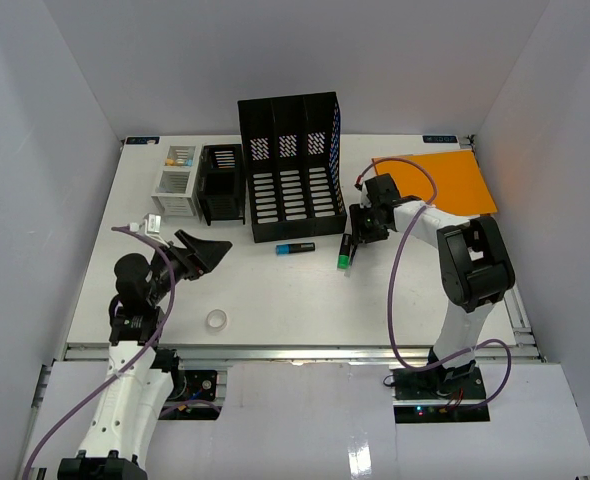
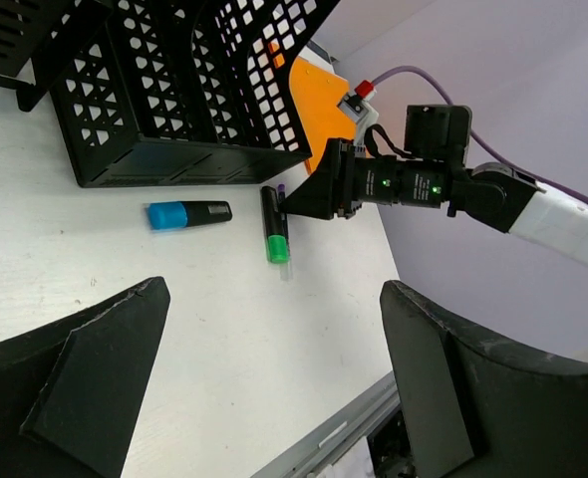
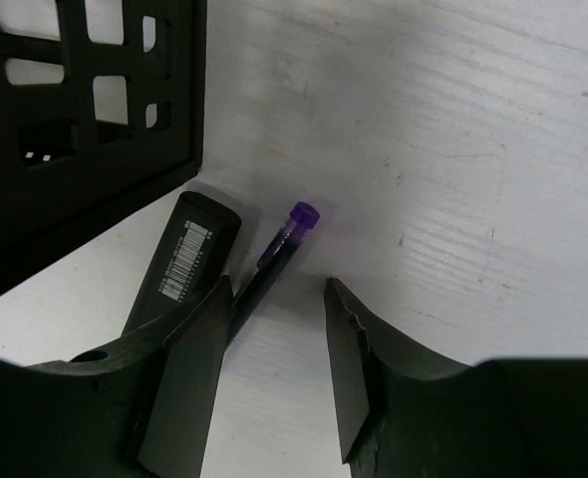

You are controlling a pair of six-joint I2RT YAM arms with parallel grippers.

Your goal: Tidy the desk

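While the jaws of the right arm [image 1: 470, 265] are standing apart astride a purple-capped pen [image 3: 282, 239], those of the left arm [image 1: 135, 300] are gaping empty. The matte white desk [image 1: 305, 310] beneath is carrying loose markers [image 1: 295, 248], a tape ring [image 1: 216, 319] and an orange folder [image 1: 445, 180] outside the perforated rack [image 1: 290, 170]; most sorting is looking undone.

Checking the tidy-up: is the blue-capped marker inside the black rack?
No, the marker lies on the desk in front of the rack.

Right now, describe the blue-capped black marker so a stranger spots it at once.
Start at the tall black perforated file rack on the white desk. Just in front lies a short black marker with a blue cap; the green-capped marker lies to its right.
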